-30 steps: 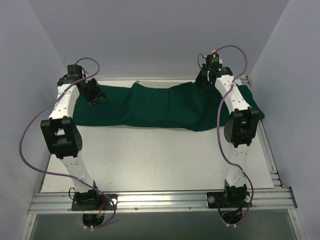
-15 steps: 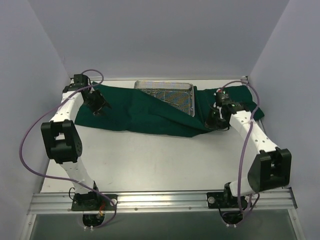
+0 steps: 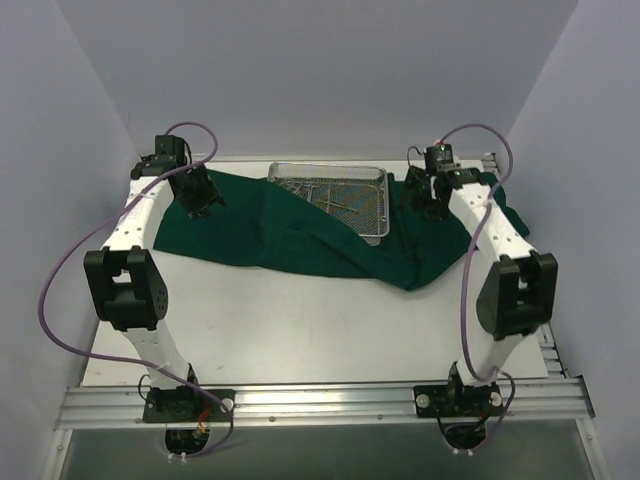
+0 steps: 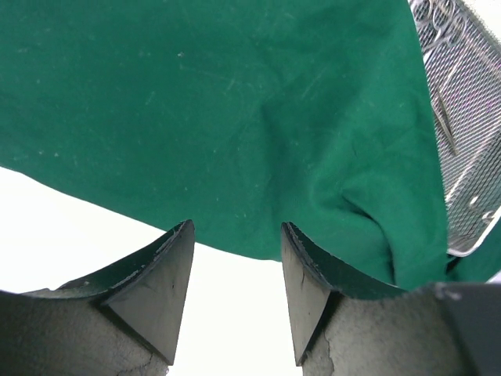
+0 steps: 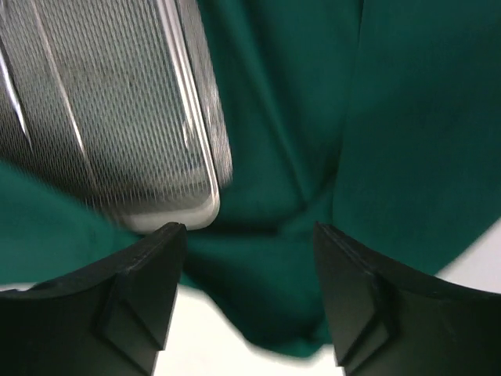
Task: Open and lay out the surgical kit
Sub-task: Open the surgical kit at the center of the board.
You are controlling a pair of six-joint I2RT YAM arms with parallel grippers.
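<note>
The dark green cloth lies folded back along the far part of the table, its edge rumpled at the near right. The silver wire-mesh tray stands partly covered by it, with thin steel instruments inside. My left gripper hovers open over the cloth's left part; in its wrist view the gripper holds nothing, with the cloth and tray beyond. My right gripper is open just right of the tray; the right wrist view shows the gripper empty above the cloth near a tray corner.
White walls close in the table on the left, far and right sides. Bare white tabletop stretches from the cloth to the aluminium rail carrying both arm bases. Purple cables loop off each arm.
My right gripper dragged the cloth partly off the tray toward the near right, let it go and opened, then swung back to the tray's right side. The left gripper shifted slightly.
</note>
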